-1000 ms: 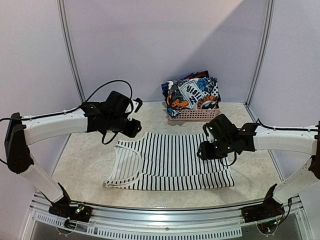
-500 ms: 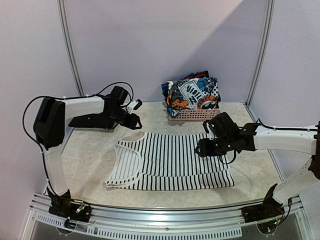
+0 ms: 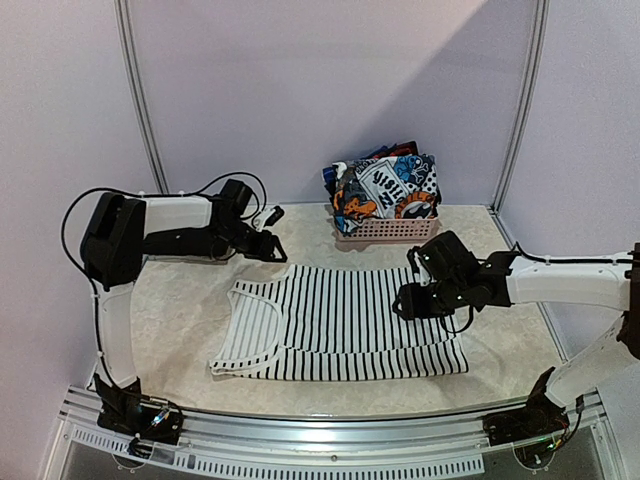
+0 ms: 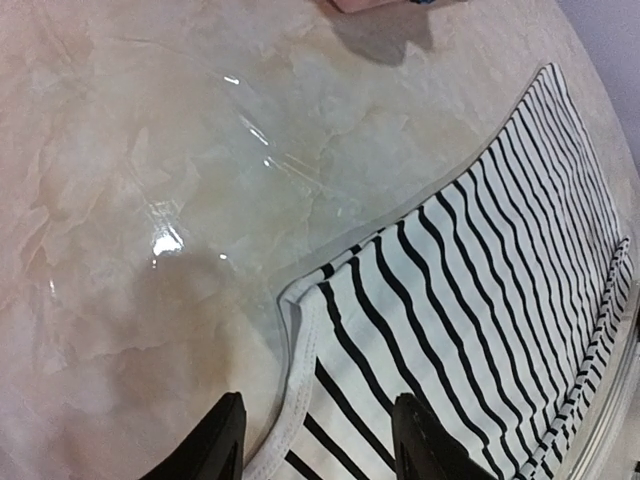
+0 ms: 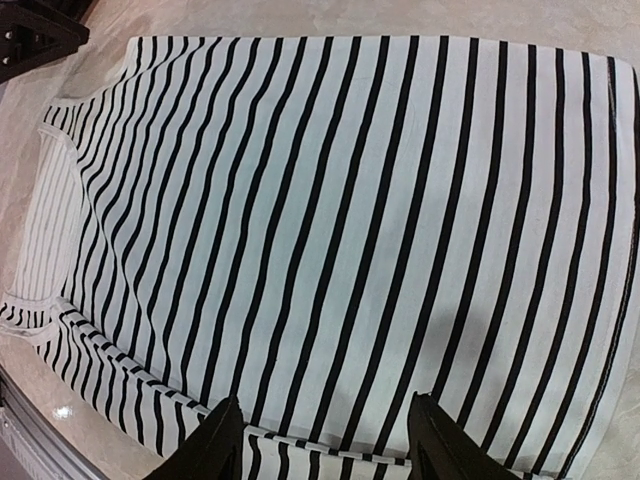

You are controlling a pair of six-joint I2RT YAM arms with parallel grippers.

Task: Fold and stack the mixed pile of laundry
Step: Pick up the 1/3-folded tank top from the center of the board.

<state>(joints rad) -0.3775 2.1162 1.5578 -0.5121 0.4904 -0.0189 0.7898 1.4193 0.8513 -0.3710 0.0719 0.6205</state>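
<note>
Left wrist view: my left claw (image 4: 318,442) hangs spread over the strap edge of the striped garment (image 4: 480,300); right wrist view: my right claw (image 5: 325,445) hovers spread above its flat body.

Basket (image 3: 386,233) blocks far edge; bare table (image 3: 170,312) left of striped shirt (image 3: 350,322).

1. A striped top (image 5: 340,220), white with thin black lines, lies spread flat on a marbled table (image 5: 300,15) and fills most of the frame.
2. Its white-trimmed neckline and strap sit at the left; a narrow folded band runs along the lower-left edge.
3. The right gripper (image 5: 325,445) hangs over the top's near edge, its two black fingers (image 5: 215,445) spread apart with nothing between them.
4. A black machine part (image 5: 35,35) shows in the top-left corner.
</note>
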